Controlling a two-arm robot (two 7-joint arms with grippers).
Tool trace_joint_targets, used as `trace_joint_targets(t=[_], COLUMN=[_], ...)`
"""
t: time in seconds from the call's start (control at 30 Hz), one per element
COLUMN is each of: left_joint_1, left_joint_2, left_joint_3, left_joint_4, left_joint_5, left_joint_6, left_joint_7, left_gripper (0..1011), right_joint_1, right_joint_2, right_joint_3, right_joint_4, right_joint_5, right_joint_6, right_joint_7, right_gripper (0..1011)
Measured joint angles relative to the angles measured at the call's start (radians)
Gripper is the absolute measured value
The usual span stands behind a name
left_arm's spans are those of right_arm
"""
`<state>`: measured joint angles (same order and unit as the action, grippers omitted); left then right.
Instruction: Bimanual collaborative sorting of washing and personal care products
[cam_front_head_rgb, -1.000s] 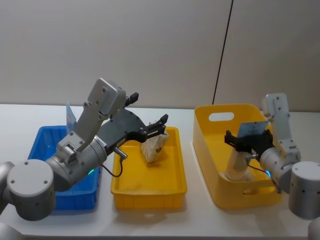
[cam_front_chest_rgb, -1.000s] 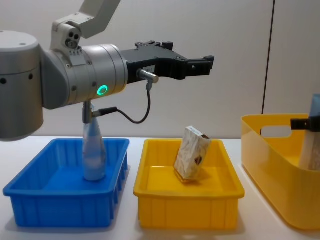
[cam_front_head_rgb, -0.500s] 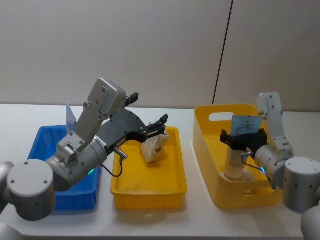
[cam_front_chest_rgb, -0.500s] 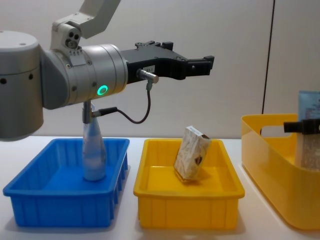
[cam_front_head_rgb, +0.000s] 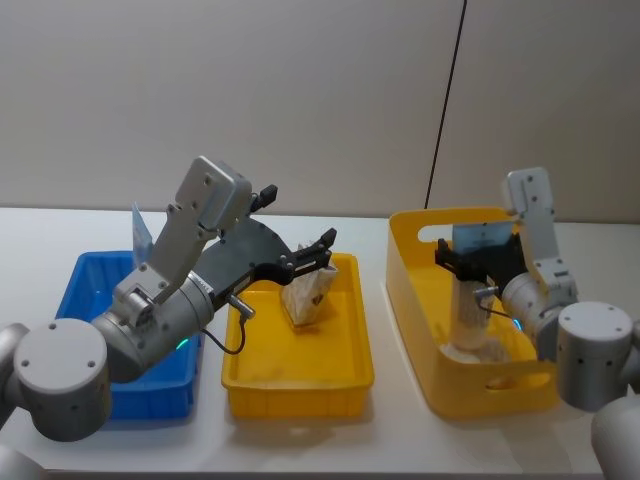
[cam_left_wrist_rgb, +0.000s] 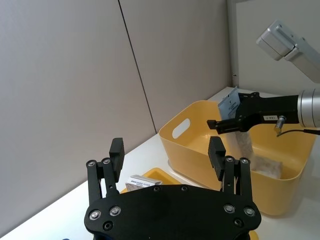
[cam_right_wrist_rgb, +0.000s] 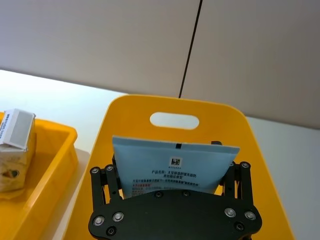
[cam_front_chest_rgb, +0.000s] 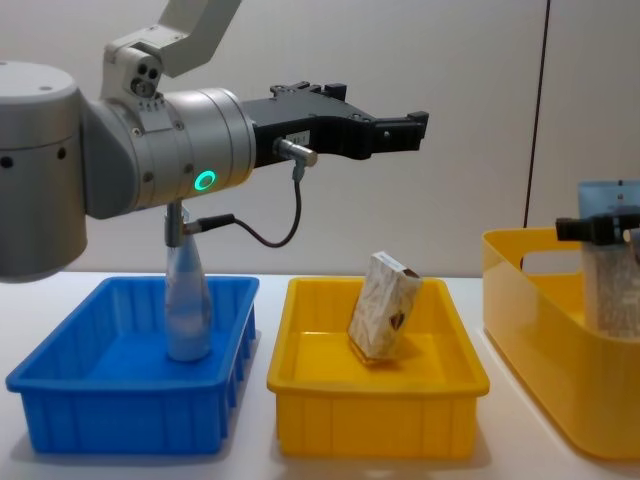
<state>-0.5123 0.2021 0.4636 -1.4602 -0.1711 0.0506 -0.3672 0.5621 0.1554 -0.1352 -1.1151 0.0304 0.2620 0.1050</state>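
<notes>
My right gripper is open around the top of a tall translucent refill pouch with a pale blue label. The pouch stands upright inside the deep yellow bin. In the chest view the pouch rises above the bin rim. A marbled carton lies on the bin floor beside it. My left gripper hovers open above the yellow tray, over a tilted beige-and-white carton. A clear slim bottle stands in the blue bin.
The three containers stand in a row on a white table, blue at the left, the shallow tray in the middle, the deep bin at the right. A grey wall rises close behind. My left forearm hangs over the blue bin.
The right gripper has moved a little to the left inside the deep bin, and the top of the pouch has tipped that way. The left arm and the carton have not moved.
</notes>
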Motion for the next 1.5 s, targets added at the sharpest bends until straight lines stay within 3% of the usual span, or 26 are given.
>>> trace_joint_targets(t=[0.53, 0.77, 1.0, 1.5], left_joint_1=[0.0, 0.0, 0.0, 0.0], left_joint_2=[0.0, 0.0, 0.0, 0.0], left_joint_3=[0.0, 0.0, 0.0, 0.0], left_joint_4=[0.0, 0.0, 0.0, 0.0], left_joint_5=[0.0, 0.0, 0.0, 0.0], left_joint_6=[0.0, 0.0, 0.0, 0.0], left_joint_7=[0.0, 0.0, 0.0, 0.0], left_gripper=[1001, 1001, 1001, 1001], right_joint_1=[0.037, 0.033, 0.022, 0.009], right_joint_2=[-0.002, 0.001, 0.003, 0.001], right_joint_3=[-0.01, -0.007, 0.003, 0.034], right_joint_4=[0.059, 0.053, 0.038, 0.031], right_joint_5=[-0.051, -0.057, -0.056, -0.036], right_joint_6=[-0.103, -0.113, -0.108, -0.072], right_joint_7=[-0.029, -0.027, -0.014, 0.013], right_gripper=[1004, 997, 902, 597])
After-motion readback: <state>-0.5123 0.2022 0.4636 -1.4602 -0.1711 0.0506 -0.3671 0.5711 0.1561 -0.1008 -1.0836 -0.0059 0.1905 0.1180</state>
